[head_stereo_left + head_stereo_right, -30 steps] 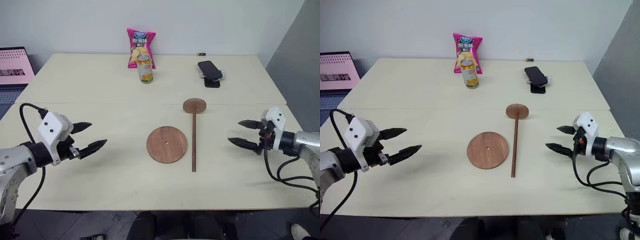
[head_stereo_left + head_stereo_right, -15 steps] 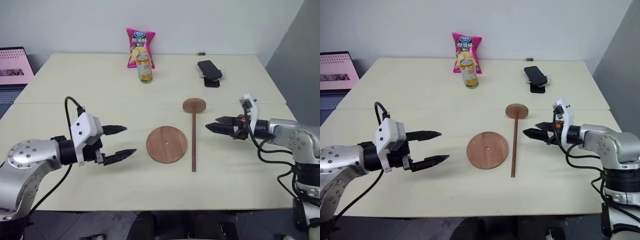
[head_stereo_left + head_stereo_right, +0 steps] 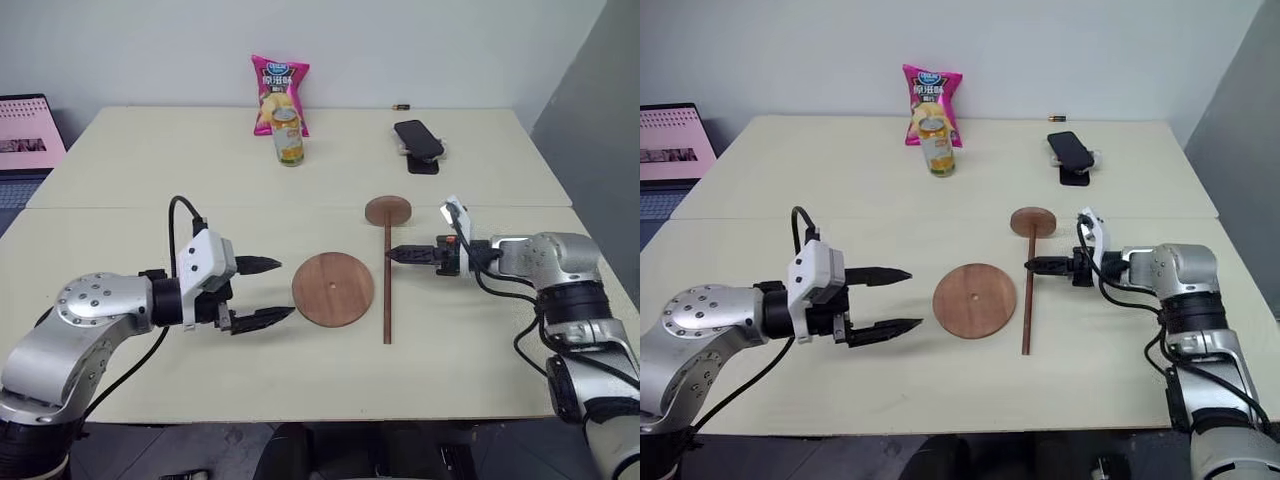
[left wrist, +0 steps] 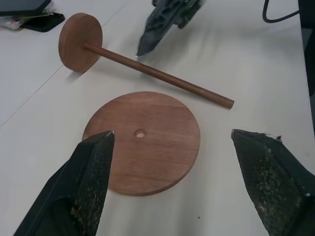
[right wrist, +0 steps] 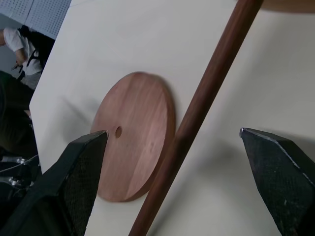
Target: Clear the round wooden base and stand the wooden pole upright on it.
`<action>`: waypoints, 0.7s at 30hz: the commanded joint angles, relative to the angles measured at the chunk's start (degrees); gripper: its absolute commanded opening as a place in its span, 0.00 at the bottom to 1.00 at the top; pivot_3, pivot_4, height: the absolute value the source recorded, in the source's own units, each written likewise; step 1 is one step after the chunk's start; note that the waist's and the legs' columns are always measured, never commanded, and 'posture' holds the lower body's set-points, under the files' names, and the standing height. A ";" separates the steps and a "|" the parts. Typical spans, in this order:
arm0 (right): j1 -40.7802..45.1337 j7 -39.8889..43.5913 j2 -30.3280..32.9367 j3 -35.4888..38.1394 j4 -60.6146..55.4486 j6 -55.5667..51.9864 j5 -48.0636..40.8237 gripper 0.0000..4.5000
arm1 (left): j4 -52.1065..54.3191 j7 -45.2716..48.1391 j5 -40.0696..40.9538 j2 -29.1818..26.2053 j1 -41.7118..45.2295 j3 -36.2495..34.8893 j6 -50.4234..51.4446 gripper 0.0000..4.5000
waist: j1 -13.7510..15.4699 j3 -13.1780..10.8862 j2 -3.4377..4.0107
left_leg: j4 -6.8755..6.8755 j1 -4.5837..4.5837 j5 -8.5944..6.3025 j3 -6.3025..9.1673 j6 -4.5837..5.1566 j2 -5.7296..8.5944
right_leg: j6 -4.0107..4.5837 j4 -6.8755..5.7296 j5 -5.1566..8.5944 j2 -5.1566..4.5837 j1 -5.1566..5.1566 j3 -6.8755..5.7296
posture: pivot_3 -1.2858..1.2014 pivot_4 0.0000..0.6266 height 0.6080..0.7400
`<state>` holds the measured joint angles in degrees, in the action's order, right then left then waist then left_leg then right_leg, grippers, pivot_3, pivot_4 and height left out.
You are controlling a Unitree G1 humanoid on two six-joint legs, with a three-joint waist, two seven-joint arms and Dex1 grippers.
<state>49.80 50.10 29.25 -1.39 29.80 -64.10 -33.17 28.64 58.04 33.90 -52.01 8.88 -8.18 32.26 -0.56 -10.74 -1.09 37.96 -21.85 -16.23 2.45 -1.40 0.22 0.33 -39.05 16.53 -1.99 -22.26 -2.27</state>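
wooden pole (image 3: 387,280) lies flat, axis 12–6; right gripper (image 3: 400,254) nearer, at its 3 o'clock, jaws apart; left gripper (image 3: 275,290) jaws apart too

Both arms reach inward – left gripper (image 3: 263,292) and right gripper (image 3: 398,254) spread

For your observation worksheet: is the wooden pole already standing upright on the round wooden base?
No. The wooden pole lies flat on the table beside the round wooden base, whose centre hole is empty.
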 commanded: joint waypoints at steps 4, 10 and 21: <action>4.95 7.21 -2.20 -2.03 9.39 6.48 4.11 1.00 | 0.09 0.33 -0.27 -0.29 0.86 -0.51 -1.08 0.88 | 0.03 0.00 0.00 | 0.00 -0.03 0.00 -0.03 0.00 -0.01 | 0.00 0.04 0.00 0.01 -0.01 0.02 | 0.52 0.24 1.00; 9.08 8.89 -5.47 -2.11 19.35 11.85 8.26 1.00 | 0.16 0.31 -0.45 -0.05 1.00 0.02 -1.15 0.88 | 0.02 0.00 0.00 | 0.00 -0.02 0.00 -0.08 0.00 -0.01 | -0.01 0.03 -0.01 0.00 -0.03 0.07 | 0.52 0.24 1.00; 13.76 10.56 -8.87 1.06 30.80 16.65 11.71 0.74 | -0.40 0.00 -1.58 0.73 1.45 1.39 -1.65 0.88 | -0.15 0.00 0.00 | 0.00 -0.02 0.00 -0.09 -0.01 -0.02 | 0.00 0.02 -0.01 -0.01 -0.03 0.08 | 0.52 0.24 1.00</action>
<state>61.90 59.51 20.49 -1.90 60.18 -48.06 -21.42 27.89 58.09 32.56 -51.50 9.44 -6.68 31.94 -0.72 -10.74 -1.09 37.96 -21.87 -16.22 2.36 -1.41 0.20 0.33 -39.03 16.52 -2.00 -22.29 -2.19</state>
